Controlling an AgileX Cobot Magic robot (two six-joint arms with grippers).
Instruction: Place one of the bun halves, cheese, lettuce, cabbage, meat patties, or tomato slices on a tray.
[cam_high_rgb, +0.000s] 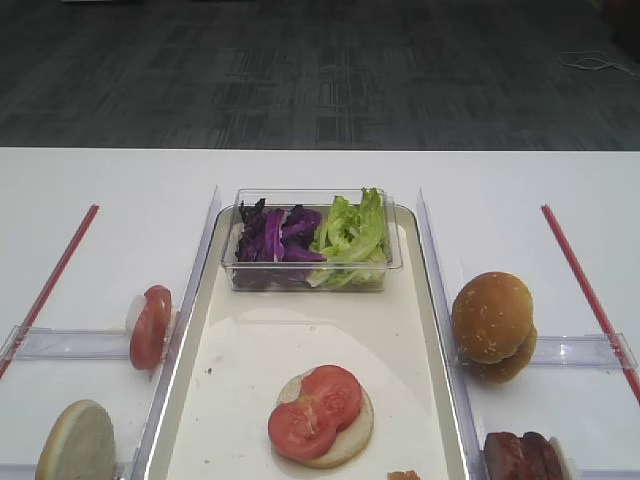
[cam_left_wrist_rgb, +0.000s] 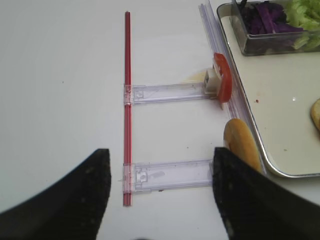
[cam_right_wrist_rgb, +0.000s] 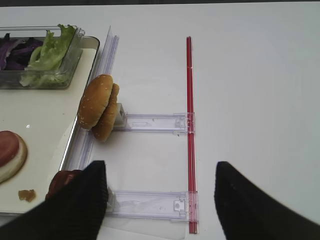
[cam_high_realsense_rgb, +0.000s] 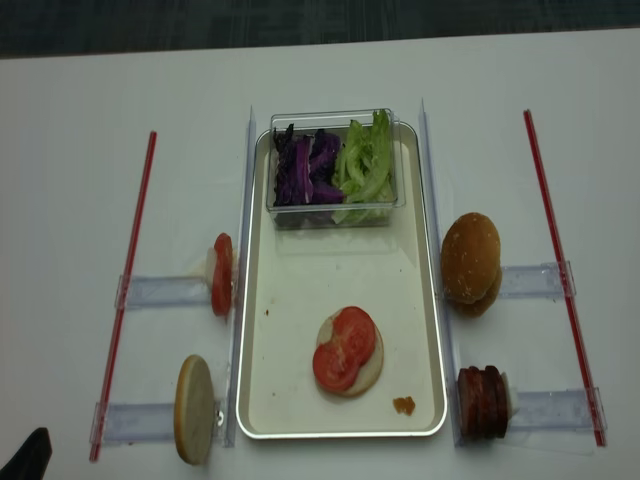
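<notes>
Exterior high | tray (cam_high_realsense_rgb: 262, 400) long axis front-to-back | tomato slices (cam_high_realsense_rgb: 345, 348) overlapped diagonally

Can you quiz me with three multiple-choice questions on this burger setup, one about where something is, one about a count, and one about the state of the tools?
1. Where is the clear box of lettuce and cabbage?
A. At the far end of the tray
B. On the table left of the tray
C. On top of the buns

2. How many tomato slices lie on the bun half in the tray?
A. None
B. Two
C. Five

3. How does the left tool stand?
A. Shut on a bun
B. Shut on a tomato slice
C. Open, holding nothing

Answers: 1 A, the box sits inside the tray's far rim. 2 B, two overlapping red slices show on the pale bun. 3 C, its fingers stand wide apart over the table with nothing between them.
</notes>
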